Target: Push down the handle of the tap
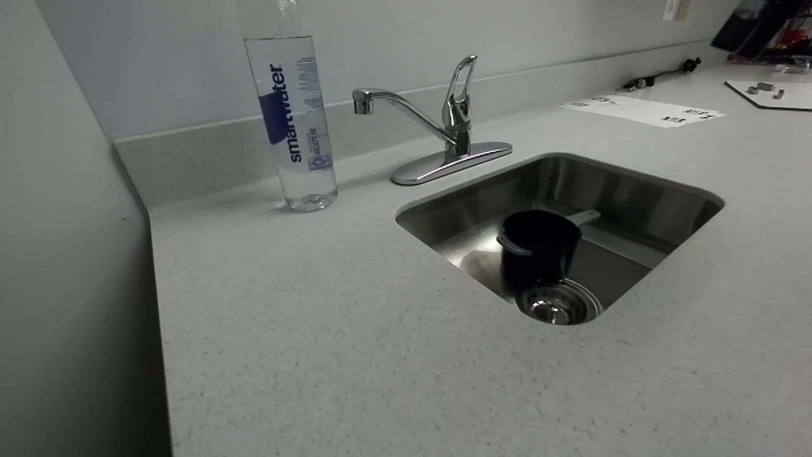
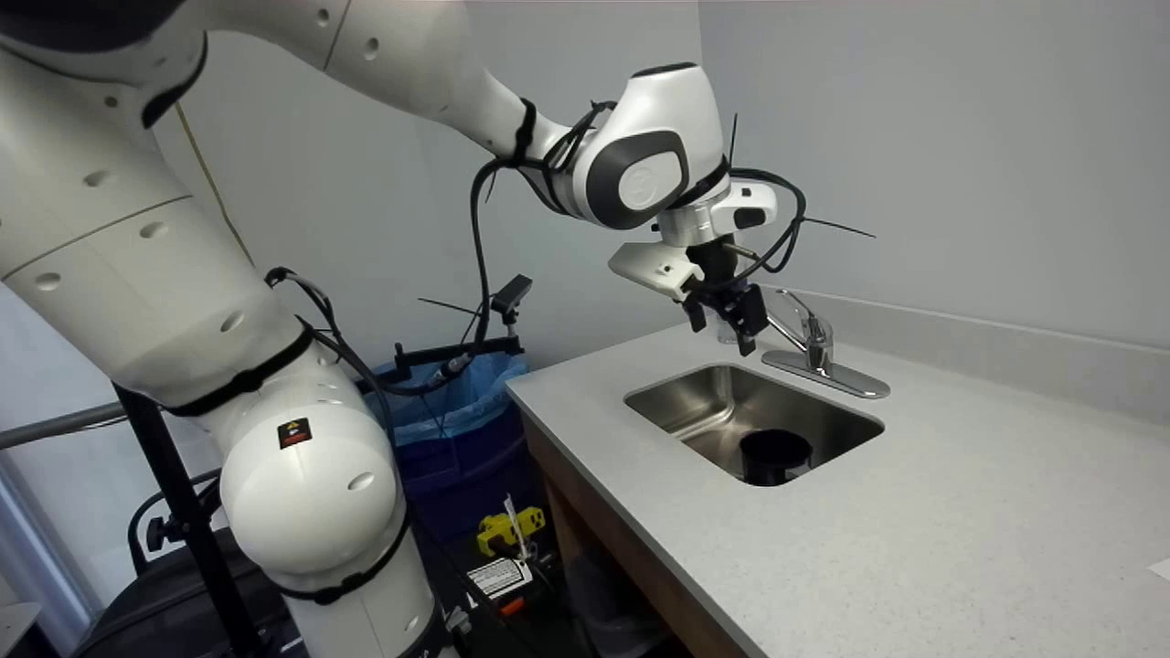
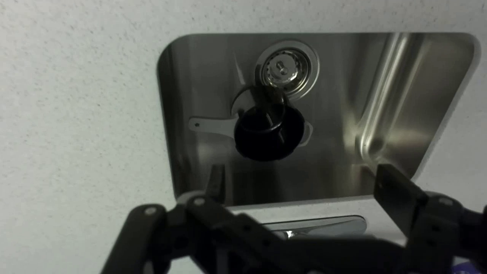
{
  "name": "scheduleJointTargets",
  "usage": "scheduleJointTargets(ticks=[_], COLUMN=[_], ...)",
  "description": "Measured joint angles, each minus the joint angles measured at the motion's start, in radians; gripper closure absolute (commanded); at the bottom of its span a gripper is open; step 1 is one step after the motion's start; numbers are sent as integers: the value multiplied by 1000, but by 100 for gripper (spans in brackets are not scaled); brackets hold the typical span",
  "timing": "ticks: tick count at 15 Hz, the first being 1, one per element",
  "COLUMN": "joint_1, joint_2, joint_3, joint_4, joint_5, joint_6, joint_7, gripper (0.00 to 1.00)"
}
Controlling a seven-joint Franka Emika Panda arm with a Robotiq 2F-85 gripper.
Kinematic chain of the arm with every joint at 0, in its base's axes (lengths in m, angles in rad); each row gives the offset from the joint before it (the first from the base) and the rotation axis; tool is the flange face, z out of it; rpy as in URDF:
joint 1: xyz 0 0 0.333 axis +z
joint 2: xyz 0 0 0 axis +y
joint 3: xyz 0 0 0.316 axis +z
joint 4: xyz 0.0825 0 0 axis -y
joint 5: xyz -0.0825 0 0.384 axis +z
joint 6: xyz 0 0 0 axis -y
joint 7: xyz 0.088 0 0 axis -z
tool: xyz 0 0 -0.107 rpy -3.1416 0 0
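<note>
Currently gripper (image 2: 722, 331) wide; in an exterior view, handle (image 2: 808, 312) sits just right of it, centre-right of frame, slanting up-left. Probably needs lift over first.

Light is dim and diffuse; glare streaks the steel sink (image 3: 378, 95); the dark pot (image 3: 266, 142) shows little detail; in the wrist view, the fingers (image 3: 397, 198) appear blackish and blurred.
</note>
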Motion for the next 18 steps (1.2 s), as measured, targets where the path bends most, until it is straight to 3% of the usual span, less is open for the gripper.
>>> scheduleJointTargets(ticks=[18], joint_1=[0], joint_2=[29], joint_3=[1], joint_4=[10], joint_5=[-4], joint_6=[1], joint_7=[0], gripper=[0])
